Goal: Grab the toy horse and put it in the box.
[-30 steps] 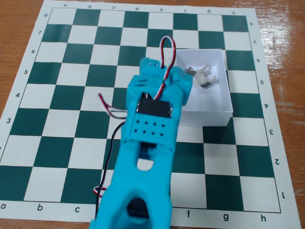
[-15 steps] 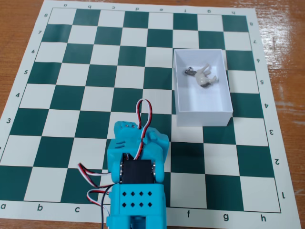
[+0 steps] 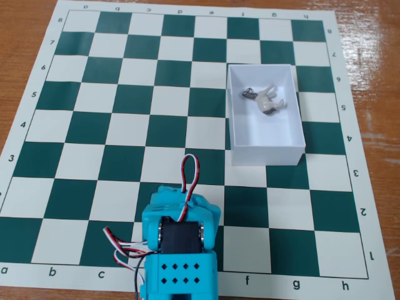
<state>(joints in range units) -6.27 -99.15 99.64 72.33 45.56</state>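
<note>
Since a second ago our arm [image 3: 180, 250] has pulled back from over the box toward the near edge of the bench, and in the last half second it has slid a little lower still; horse and box lie as they did half a second ago.

Nearest to us in the fixed view, the turquoise arm rises from the bottom edge, over the c to e columns of the chessboard [image 3: 94, 156]. Red, white and black wires [image 3: 187, 172] loop up from its top, and more trail out on its left side. We cannot pick out the end effector under the arm's body, so we cannot tell whether its jaws stand wide or narrow; nothing shows in its grasp.

Farther on, toward the right side of the board, the white box [image 3: 265, 153] sits open-topped, well apart from the arm. It lies squarely with the board's lines, its near wall around row 4.

Inside it, in the far half, the pale horse [image 3: 269, 100] lies on its side on the box floor, a small dark piece touching its left end.

Beyond the board, wooden bench [image 3: 369, 37] shows at the corners.
</note>
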